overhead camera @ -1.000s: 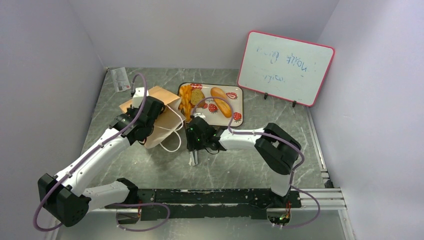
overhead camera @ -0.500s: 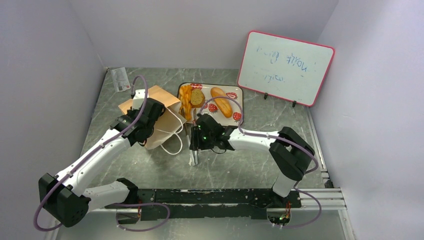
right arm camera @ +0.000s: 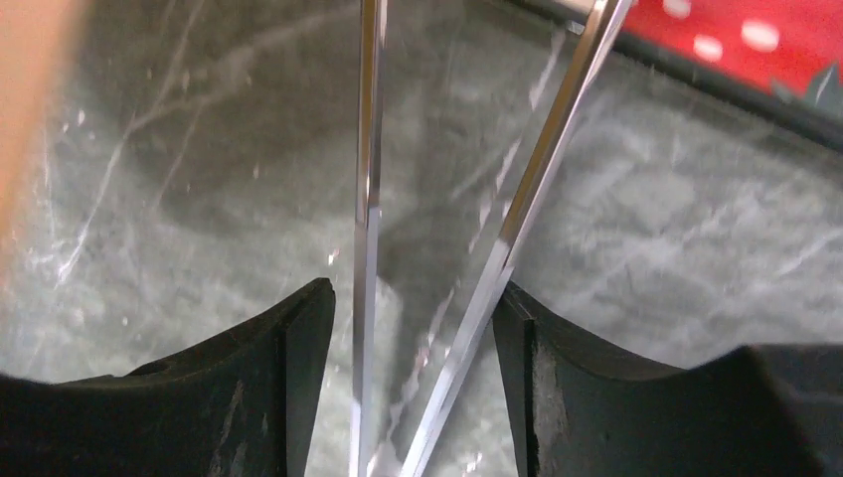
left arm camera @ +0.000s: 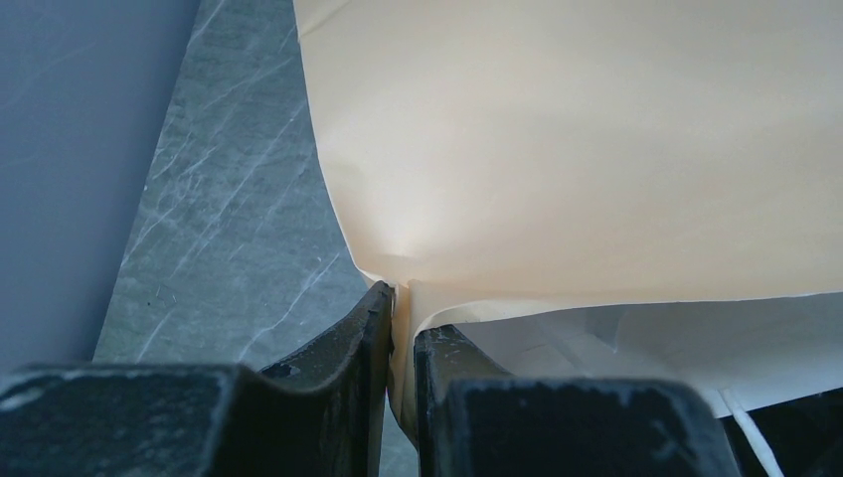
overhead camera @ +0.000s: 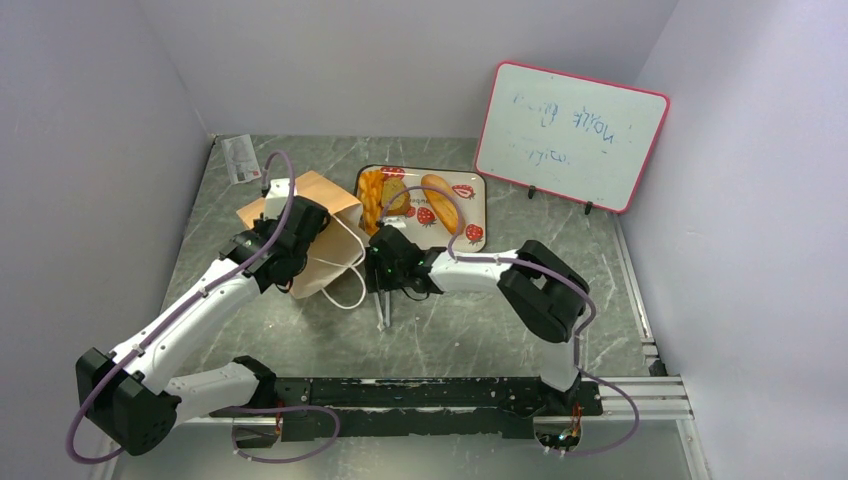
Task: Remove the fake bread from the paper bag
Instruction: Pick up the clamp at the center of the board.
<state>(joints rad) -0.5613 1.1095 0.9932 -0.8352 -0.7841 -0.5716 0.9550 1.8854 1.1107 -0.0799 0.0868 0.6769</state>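
Note:
The tan paper bag lies on the table, and my left gripper is shut on its edge. In the left wrist view the paper bag is pinched between the left gripper's black fingers. Fake bread lies on the strawberry-print tray: a braided twist, a round slice and an oblong loaf. No bread shows inside the bag. My right gripper stands between bag and tray. In the right wrist view the right gripper is open around the silver tongs, with a gap at the left finger.
The tongs lie on the marble table with their joined end toward the arms. White cord handles trail from the bag. A pink-framed whiteboard leans at the back right, and a small card sits at the back left.
The right arm has moved slightly left toward the bag, and its jaws have widened around the tongs. The left gripper and the bag have not moved.

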